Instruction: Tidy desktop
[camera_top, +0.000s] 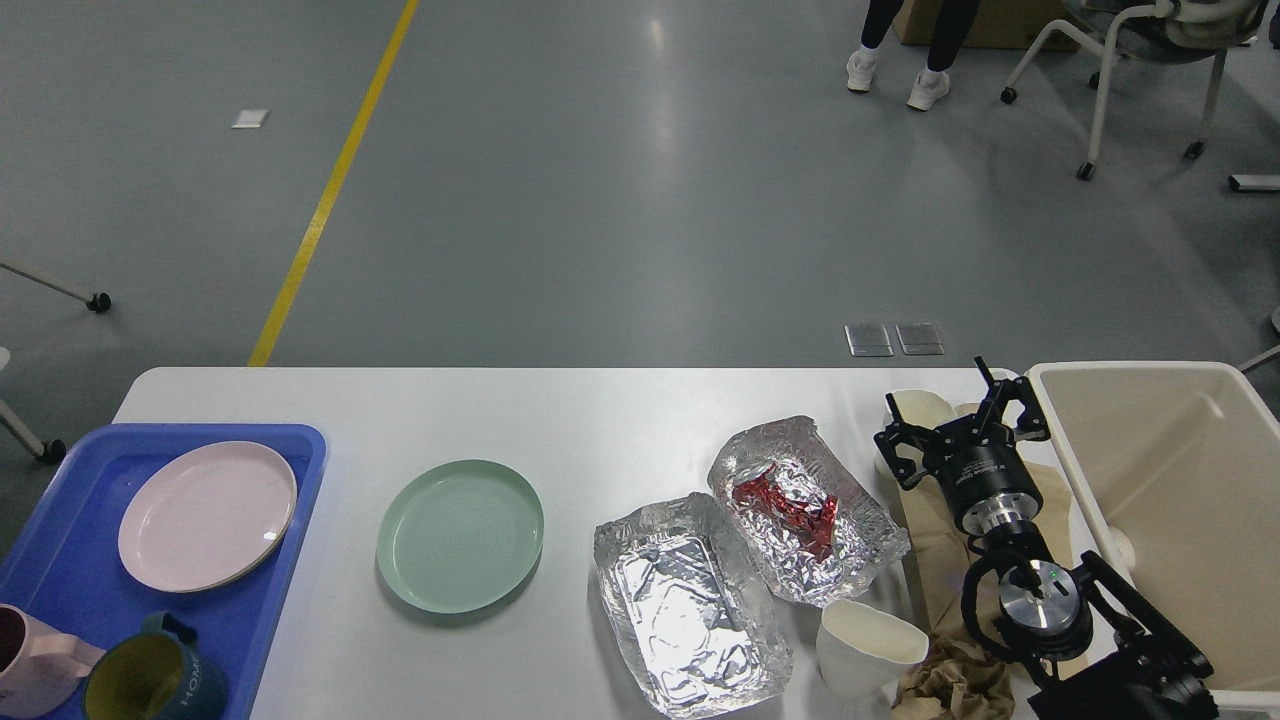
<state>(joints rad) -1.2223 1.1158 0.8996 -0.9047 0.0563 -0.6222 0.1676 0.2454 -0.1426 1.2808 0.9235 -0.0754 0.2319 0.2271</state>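
Observation:
The white desktop (600, 420) carries a green plate (460, 535), an empty foil tray (690, 605), a second foil tray (805, 510) holding red crumpled wrapping, a white cup (865, 650) lying near the front edge, another white cup (920, 408) at the back, and brown paper (935, 540). My right gripper (955, 418) is open and empty. It hovers over the brown paper beside the back cup, just left of the cream bin (1170, 480). My left gripper is out of view.
A blue tray (290, 450) at the far left holds a pink plate (207, 515), a pink mug (35, 665) and a dark blue mug (150, 680). Crumpled brown paper (950, 685) lies at the front edge. A person's feet and chairs are on the floor beyond the table.

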